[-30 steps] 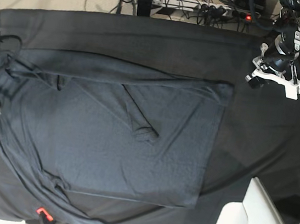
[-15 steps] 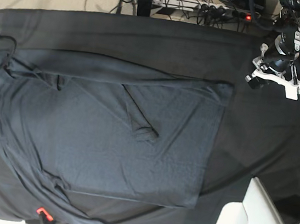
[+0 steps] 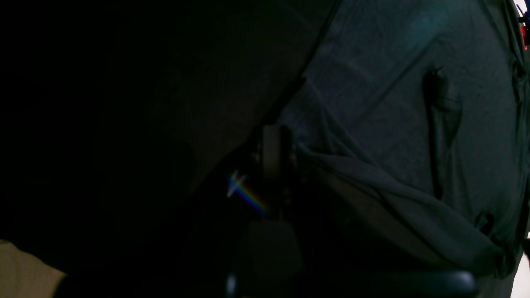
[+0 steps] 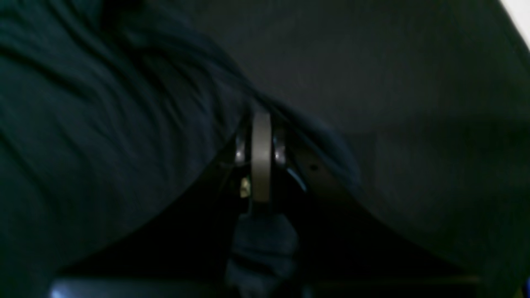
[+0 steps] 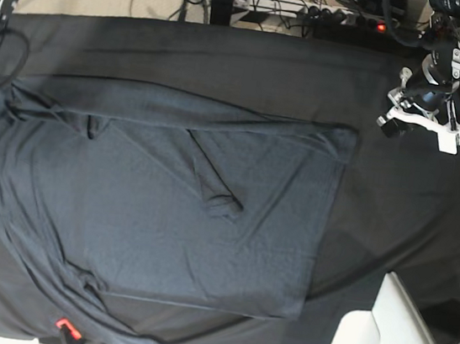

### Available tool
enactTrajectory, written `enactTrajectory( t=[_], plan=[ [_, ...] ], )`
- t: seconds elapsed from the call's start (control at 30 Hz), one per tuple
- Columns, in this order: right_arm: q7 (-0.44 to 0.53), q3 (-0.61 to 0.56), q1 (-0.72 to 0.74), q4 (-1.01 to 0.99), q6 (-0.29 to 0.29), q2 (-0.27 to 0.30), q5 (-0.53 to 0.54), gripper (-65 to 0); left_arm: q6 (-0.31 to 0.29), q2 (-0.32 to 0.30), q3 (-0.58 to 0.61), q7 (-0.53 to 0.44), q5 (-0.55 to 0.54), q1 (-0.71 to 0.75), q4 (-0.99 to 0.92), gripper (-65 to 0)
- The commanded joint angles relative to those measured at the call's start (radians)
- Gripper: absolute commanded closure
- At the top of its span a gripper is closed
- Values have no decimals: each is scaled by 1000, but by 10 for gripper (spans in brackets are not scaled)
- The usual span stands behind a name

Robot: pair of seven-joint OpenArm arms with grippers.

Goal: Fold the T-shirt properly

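**Right arm tugged the shirt's left side; left arm idle**

- Change: over the last second the T-shirt [image 5: 174, 207] got drawn toward the table's left edge (base view). The bunched margin there has stretched out and lies flatter, and its far-left corner sits closer to the edge than before. The rest of the shirt hasn't shifted. The straight right-hand edge and the sleeve flap folded onto the middle are where they were.
- Right gripper [image 4: 261, 124]: jaws pressed together. Fabric tents off the tip on both sides, so it looks like it's pinching a fold of the shirt's margin. It's too dark to be sure of the layer count. In the base view the arm's hardware has moved toward the far-left corner.
- Left gripper [image 3: 272, 136]: jaws pressed together, nothing visibly held. It's parked over the bare table cloth [image 5: 411, 213] near the far-right corner, apart from the shirt, and hasn't moved.
- Shirt location: spread over the left and middle of the table, reaching the left edge, front hem area near the near edge.
- Read: this is tensioning/flattening, not a fold yet. One side looks partly folded in, and the main folds are still to do. Risk: the pull drags the whole shirt off-centre.
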Motion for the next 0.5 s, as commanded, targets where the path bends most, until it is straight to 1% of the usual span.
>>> enactTrajectory(
  t=[0.0, 0.33, 0.37, 0.47],
  plan=[
    [15, 3, 15, 16, -3, 24, -2, 0, -4, -10, -5, -15, -7, 0, 19, 0],
    [28, 5, 1, -35, -12, 27, -2, 0, -4, -13, -5, -15, -7, 8, 19, 0],
    [45, 5, -1, -42, -29, 29, -2, 0, -4, -13, -5, -15, -7, 10, 19, 0],
    [97, 5, -1, -87, -124, 47, -2, 0, -4, -14, -5, -15, -7, 11, 18, 0]
  ],
)
